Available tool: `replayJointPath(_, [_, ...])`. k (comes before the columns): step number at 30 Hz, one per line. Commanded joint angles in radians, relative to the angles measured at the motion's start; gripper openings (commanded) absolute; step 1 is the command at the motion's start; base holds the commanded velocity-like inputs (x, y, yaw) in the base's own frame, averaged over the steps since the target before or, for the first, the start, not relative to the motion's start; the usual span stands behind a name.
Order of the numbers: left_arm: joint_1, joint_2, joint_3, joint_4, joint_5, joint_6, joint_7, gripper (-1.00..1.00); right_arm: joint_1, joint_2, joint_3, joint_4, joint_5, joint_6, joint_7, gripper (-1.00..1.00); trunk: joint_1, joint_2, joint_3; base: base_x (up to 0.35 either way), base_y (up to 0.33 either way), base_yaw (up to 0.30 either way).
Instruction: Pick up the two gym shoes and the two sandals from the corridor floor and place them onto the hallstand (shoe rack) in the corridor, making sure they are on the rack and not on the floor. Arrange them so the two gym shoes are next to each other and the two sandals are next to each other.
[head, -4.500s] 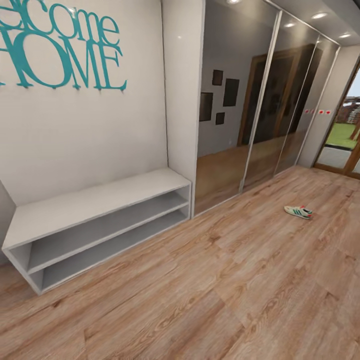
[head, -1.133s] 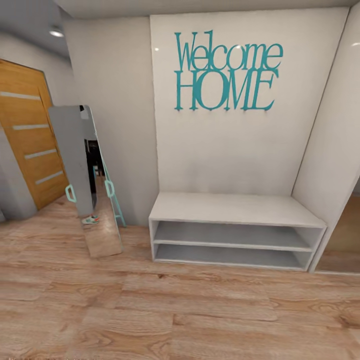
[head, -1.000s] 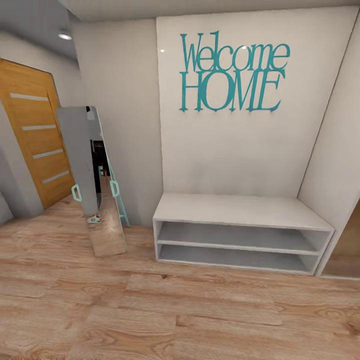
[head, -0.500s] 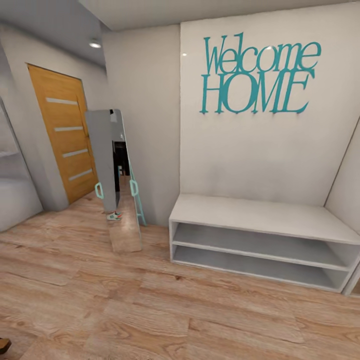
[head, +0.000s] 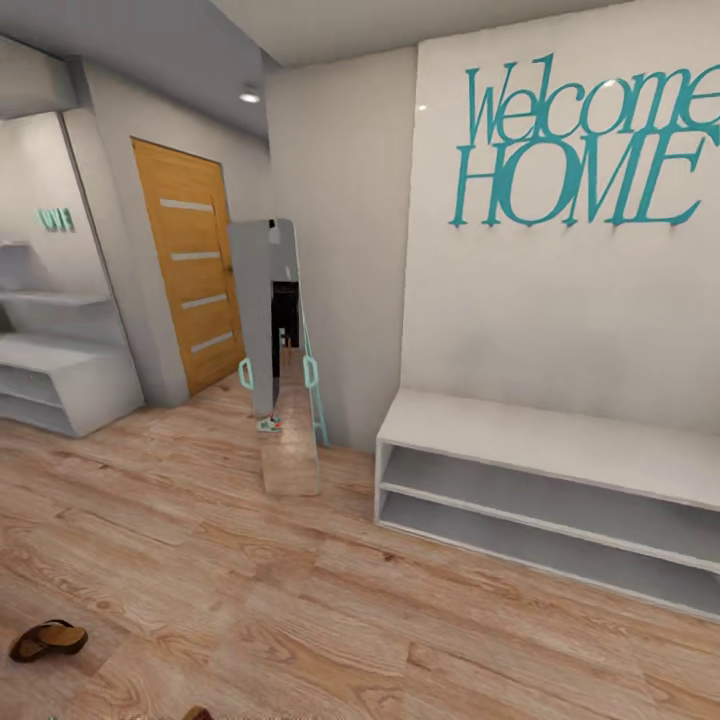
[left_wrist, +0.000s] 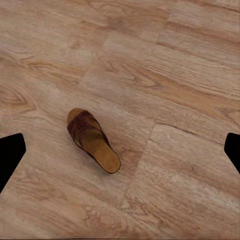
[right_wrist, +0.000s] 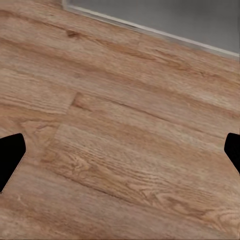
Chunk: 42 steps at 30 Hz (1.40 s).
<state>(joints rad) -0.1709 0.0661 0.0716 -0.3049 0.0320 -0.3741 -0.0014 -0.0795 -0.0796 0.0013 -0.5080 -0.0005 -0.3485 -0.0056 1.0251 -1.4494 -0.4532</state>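
Hallstand (head: 545, 440) stood against the white wall at the right of the head view, a low white-grey unit with two open shelves, both bare, under the teal "Welcome HOME" lettering (head: 580, 140). A teal-framed mirror (head: 278, 350) leaned beside its left end, and a small reflection of a gym shoe (head: 268, 424) showed low in the glass. Further left were a wooden door (head: 195, 280) and another white shelf unit (head: 60, 380).

One dark brown sandal (head: 47, 639) lay on the corridor floor (head: 300, 600) at the lower left of the head view, well apart from the hallstand. A second brown shape (head: 197, 714) poked in at the bottom edge, too cut off to name with certainty.

In the left wrist view a sandal (left_wrist: 93, 140) lay flat on the planks, tan footbed up, wide strap across its front. The left end effector (left_wrist: 120, 150) hung above it with its fingers (left_wrist: 10, 157) spread wide at the two sides of the frame, touching nothing.

The right end effector (right_wrist: 120, 155) was likewise spread wide and empty over bare floor, with a grey strip edged in white (right_wrist: 165, 20) at the far side of that view.
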Motion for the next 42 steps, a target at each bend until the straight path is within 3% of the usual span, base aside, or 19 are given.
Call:
replayJointPath(1, [-0.001, 0.0, 0.0, 0.001, 0.003, -0.003, 0.0, 1.0, 0.0, 0.0, 0.0, 0.0, 0.0, -0.003, -0.001, 1.0, 0.0, -0.001, -0.002, 0.0, 0.0, 0.28])
replayJointPath(42, [-0.001, 0.0, 0.0, 0.003, 0.003, -0.003, 0.0, 1.0, 0.0, 0.0, 0.001, 0.0, 0.002, -0.003, 0.001, 1.0, 0.0, -0.001, -0.044, 0.0, 0.0, 0.223])
